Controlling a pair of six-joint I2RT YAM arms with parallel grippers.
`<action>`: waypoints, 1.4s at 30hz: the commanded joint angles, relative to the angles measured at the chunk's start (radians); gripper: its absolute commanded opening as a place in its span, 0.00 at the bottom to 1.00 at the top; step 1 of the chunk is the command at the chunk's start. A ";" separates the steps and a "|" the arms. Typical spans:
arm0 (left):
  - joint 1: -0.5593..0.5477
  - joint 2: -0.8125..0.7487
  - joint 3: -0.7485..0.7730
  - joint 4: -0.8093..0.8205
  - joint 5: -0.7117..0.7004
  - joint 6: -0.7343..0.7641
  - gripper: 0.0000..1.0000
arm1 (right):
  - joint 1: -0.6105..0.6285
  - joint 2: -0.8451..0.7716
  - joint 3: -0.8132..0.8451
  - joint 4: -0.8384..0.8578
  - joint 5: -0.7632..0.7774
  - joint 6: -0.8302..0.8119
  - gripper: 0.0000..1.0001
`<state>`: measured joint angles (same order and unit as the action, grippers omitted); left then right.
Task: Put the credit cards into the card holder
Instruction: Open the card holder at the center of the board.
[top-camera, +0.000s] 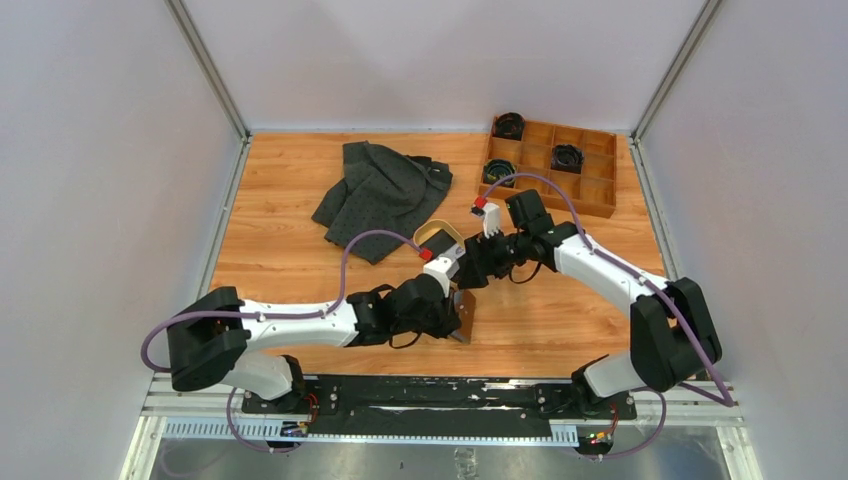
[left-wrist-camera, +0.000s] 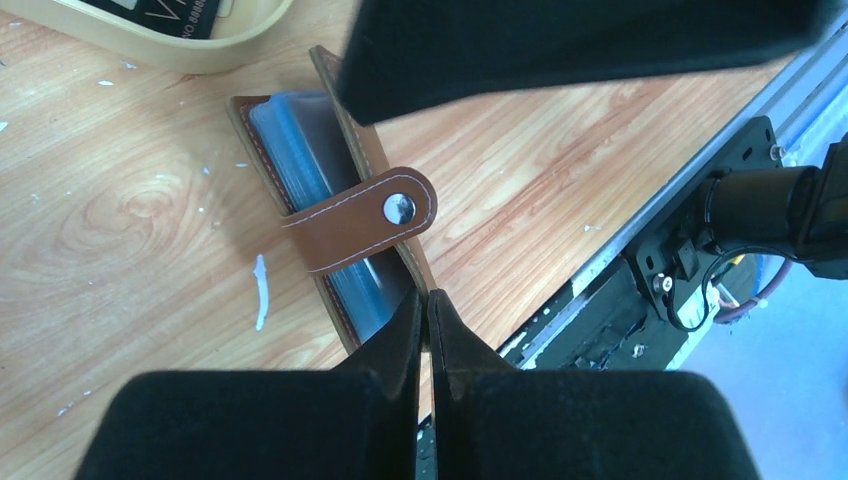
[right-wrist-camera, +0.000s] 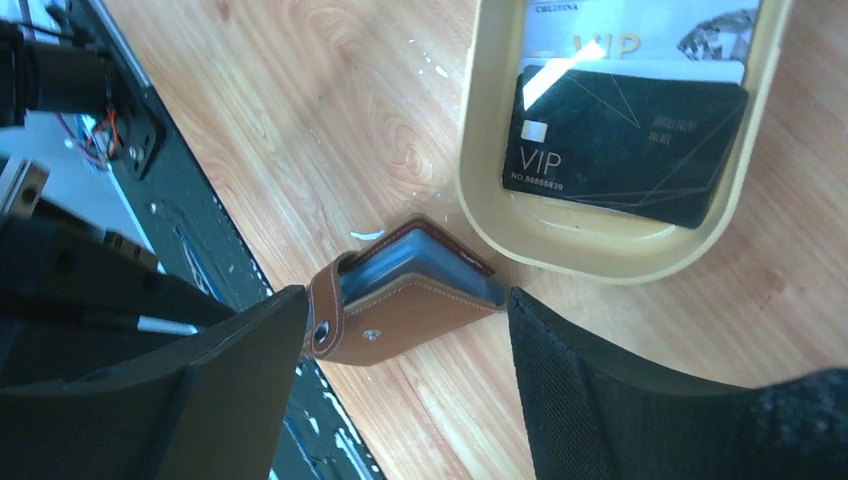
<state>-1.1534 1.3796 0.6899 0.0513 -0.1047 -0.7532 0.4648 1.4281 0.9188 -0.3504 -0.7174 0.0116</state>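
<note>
Card holder (left-wrist-camera: 345, 235) lies on its side on the table (right-wrist-camera: 300, 120), close to the near edge rail (left-wrist-camera: 640, 250), strap unfastened at the metal snap (left-wrist-camera: 398, 208); bluish clear sleeves show between the covers

Left gripper (left-wrist-camera: 428, 310): jaws pressed together on the thin leather edge at the holder's near end, probably to pin it in place while the other arm works

Right gripper (right-wrist-camera: 405, 300): jaws spread wide, bracketing the holder end to end, one pad at the snap end, the other at the far end; contact or a hair's gap, cannot tell. Likely lining up to steady or open it

Credit cards (right-wrist-camera: 625, 140) all sit in the oval tan tray (right-wrist-camera: 480, 200), black one on top of pale ones, none yet in the holder. Tray rim is just beside the holder

Obstacles: loose strap hangs over the covers' edge; both grippers crowd the same small object, and the tray wall leaves little room on that side

Further off: dark cloth (top-camera: 385, 190) and wooden compartment box (top-camera: 590, 190), well apart, no interference
</note>
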 joint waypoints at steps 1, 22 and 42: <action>-0.049 -0.023 0.022 0.030 -0.115 0.027 0.00 | -0.011 -0.021 -0.034 0.039 0.097 0.223 0.76; -0.100 0.040 0.074 0.022 -0.250 0.048 0.00 | 0.078 0.086 -0.027 -0.051 0.174 0.158 0.36; -0.109 -0.105 -0.017 0.027 -0.157 0.303 0.00 | -0.059 -0.147 0.091 -0.513 -0.379 -1.274 0.79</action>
<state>-1.2598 1.3277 0.7074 0.0448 -0.2852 -0.5793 0.4137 1.3312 0.9890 -0.5014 -0.8398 -0.4637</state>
